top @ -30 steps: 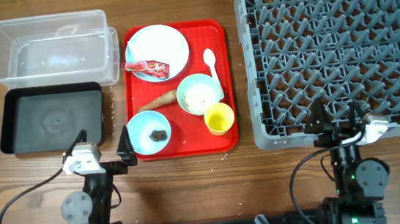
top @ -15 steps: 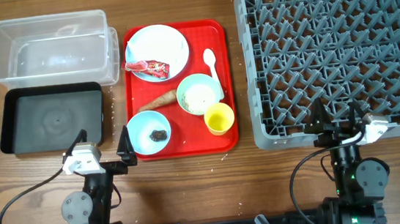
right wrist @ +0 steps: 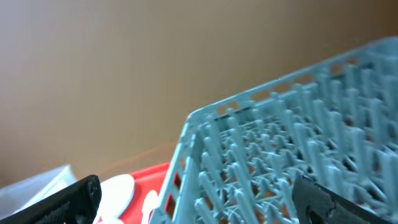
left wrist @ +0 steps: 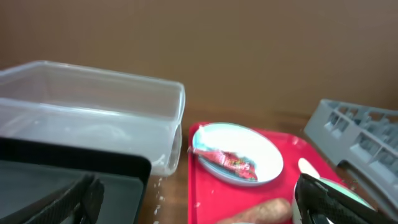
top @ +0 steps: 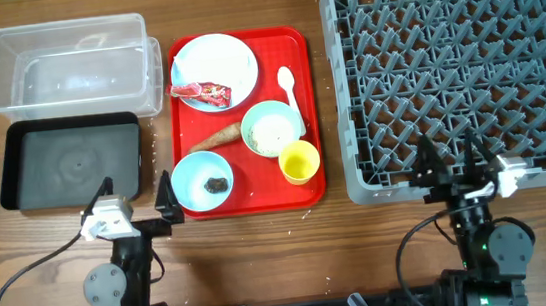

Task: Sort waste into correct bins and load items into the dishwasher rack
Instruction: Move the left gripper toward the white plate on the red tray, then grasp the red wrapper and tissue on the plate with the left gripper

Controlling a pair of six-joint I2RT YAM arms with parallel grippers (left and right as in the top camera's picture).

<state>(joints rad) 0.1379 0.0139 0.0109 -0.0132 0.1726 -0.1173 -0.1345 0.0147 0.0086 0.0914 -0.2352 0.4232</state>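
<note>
wrapper: red-and-white crinkled wrapper (top: pixel 199 89) lies on pale blue plate (top: pixel 213 71), top of red tray (top: pixel 178 52); glossy foil look, creased
stick: brown carrot-like stick (top: pixel 215 137) flat on tray betw plate and lower bowl; tapered, matte
rice: white grains inside right bowl (top: pixel 273 128), grainy, loose
lump: small dark lump (top: pixel 217 184) in bottom-left bowl (top: pixel 202 178)
cup/spoon: yellow cup (top: pixel 299 162) upright at tray's lower right; white plastic spoon (top: pixel 287 84) beside plate
bins: clear tub (top: pixel 66 69) rigid, see-through, deeper; black tray (top: pixel 70 162) shallow, just below it; both hold nothing visible
rack: grey rack (top: pixel 451 71) w/ peg lattice, right of tray, no dishes in it
left gripper (top: pixel 135 201): fingers spread apart, nothing betw them, near tray's lower-left corner
right gripper (top: pixel 447 161): fingers apart, holding nothing, over rack's near edge
step: prob the very start; nothing sorted yet, both arms low near table front
next: likely left arm reaches to tray for a waste piece; wrapper is thin and flat on plate, needs a pinch on a raised crease w/o sliding the plate
</note>
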